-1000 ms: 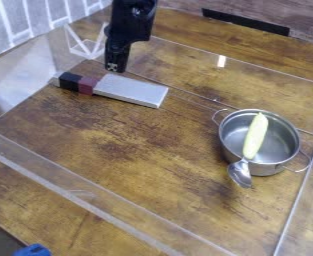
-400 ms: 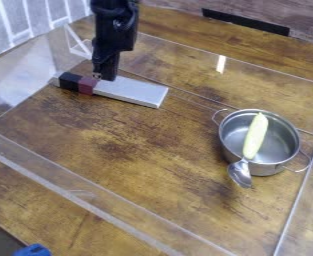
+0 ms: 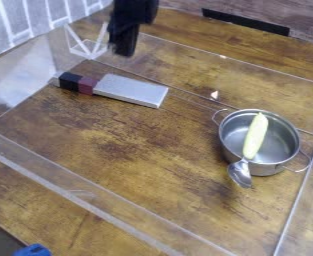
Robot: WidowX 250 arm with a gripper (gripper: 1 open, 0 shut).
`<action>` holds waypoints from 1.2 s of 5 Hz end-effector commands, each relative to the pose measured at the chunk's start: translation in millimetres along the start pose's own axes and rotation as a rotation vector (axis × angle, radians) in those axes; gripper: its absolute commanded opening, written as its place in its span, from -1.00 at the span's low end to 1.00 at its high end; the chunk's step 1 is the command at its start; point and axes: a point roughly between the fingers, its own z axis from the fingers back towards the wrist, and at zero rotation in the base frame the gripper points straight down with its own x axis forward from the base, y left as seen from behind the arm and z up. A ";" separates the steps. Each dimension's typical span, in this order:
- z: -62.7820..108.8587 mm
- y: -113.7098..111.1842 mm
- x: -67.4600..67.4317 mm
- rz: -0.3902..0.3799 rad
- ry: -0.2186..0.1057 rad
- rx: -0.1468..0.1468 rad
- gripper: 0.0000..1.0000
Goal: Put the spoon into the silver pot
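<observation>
Well away from my gripper (image 3: pixel 123 48), the spoon (image 3: pixel 252 143) lies across the silver pot (image 3: pixel 262 139) at the right of the wooden table (image 3: pixel 132 160). Its pale-yellow handle rests inside the pot, running from the far rim toward the near one, and its small shiny bowl hangs over the near rim and stays just outside, above the wood (so I see the spoon in the pot only by its handle). The pot stands upright close to the clear wall at the table's right edge.

My gripper is a little left of centre in the view, up near the top edge, pointing steeply down. It hangs in the air above the table, beyond the flat grey block (image 3: pixel 129 91) and the small dark red-and-black piece (image 3: pixel 76 81) that lies against the block's left end. I see a gap between the fingertips and both of those, so it touches neither. The jaws are dark and blurred, but they read as pressed together with nothing between them; I am carrying nothing. A good part of the width of the table separates the fingertips from the spoon and the pot.
</observation>
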 end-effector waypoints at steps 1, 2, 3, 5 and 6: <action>26.9 9.0 7.5 -0.062 -0.053 0.088 -1.00; 21.3 13.9 -2.9 -0.082 -0.080 0.090 1.00; 16.7 20.4 -14.2 -0.115 -0.104 0.093 1.00; -16.7 26.2 -17.7 -0.040 -0.140 0.080 1.00; -24.3 14.0 -18.7 -0.057 -0.165 0.077 1.00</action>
